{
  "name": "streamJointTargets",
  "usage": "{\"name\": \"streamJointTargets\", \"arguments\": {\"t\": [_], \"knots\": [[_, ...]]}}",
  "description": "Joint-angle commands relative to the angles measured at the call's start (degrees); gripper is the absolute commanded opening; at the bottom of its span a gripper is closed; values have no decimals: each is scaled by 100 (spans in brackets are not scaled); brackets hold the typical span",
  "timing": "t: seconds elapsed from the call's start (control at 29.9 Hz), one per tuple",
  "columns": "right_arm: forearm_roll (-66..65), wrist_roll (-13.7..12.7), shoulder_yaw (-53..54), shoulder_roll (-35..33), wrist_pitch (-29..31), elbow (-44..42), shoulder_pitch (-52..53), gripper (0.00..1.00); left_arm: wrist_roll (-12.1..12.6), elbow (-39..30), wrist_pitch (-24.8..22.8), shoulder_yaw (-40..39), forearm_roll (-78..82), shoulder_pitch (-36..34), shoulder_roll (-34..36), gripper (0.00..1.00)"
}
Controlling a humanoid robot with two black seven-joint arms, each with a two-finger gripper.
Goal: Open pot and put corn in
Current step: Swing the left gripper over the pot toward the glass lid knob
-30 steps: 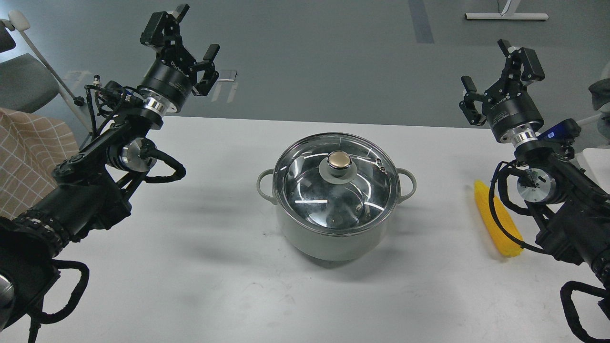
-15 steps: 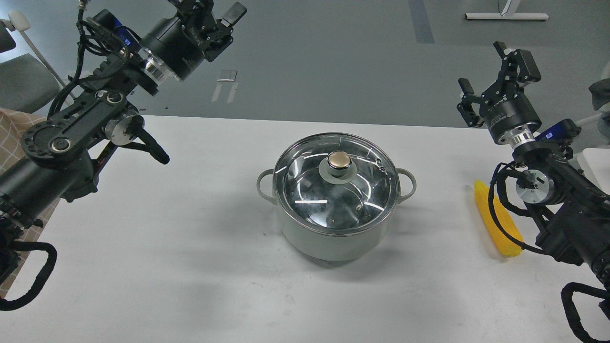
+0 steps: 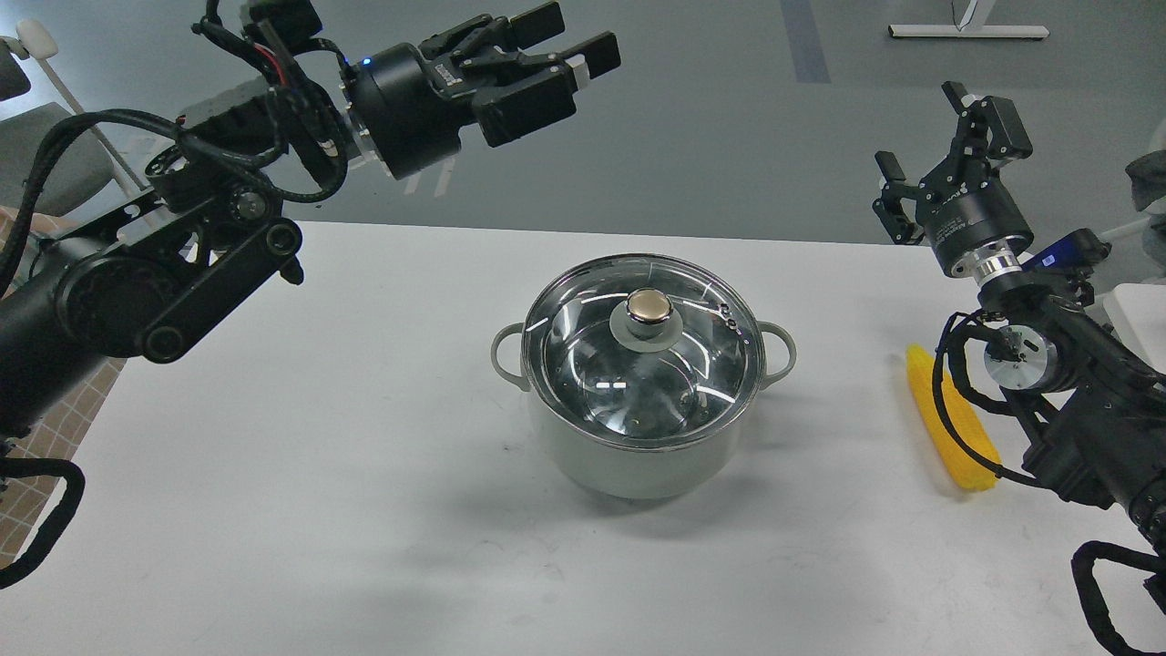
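pot (image 3: 643,392) sits at centre of the white table (image 3: 301,510), pale grey-green body, a small loop handle on each side. glass lid (image 3: 643,351) seated on the rim, metal-edged, closed. brass-coloured knob (image 3: 649,307) stands upright at lid centre, nothing touching it

corn (image 3: 947,421) lies flat on the table to the right of the pot, well apart from it, long axis running away from the camera, tapered end at the far side. a black cable from the right arm crosses in front of part of the cob

left gripper (image 3: 576,56) is raised high, up and to the left of the pot, fingers pointing right across the far table edge. jaws spread, nothing between them. the knob lies below and to the right of the fingertips, well apart; no contact with lid or pot

right gripper (image 3: 947,137) is held up at the right side, beyond the far table edge, fingers pointing up and away. jaws spread, nothing held. the corn lies on the table below and nearer the camera than this gripper, beside the arm's lower joints, not between the fingers and clear of them

checked beige cloth (image 3: 55,428) shows at the left table edge, partly hidden behind the left arm. grey floor (image 3: 729,137) beyond the table, a white stand foot (image 3: 967,31) at top right
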Motion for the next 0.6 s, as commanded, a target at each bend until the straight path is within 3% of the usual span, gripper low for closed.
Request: {"name": "streamJointTargets", "arguments": {"t": [0.0,0.17,0.43,0.57], "knots": [[0,0,0,0,0,24,-13,100,3,-67,49,461,719,-23,0,98],[-9,0,-8,9,0,41,-39,100,3,-24,251,1094,1874,-23,0,98],[-9,0,-8,52,-9,41,-48,100,3,47,251,1605,1874,-23,-131,98],[-9,0,-17,61,-17,50,-74,100,3,424,251,1675,1874,-6,-447,97]]}}
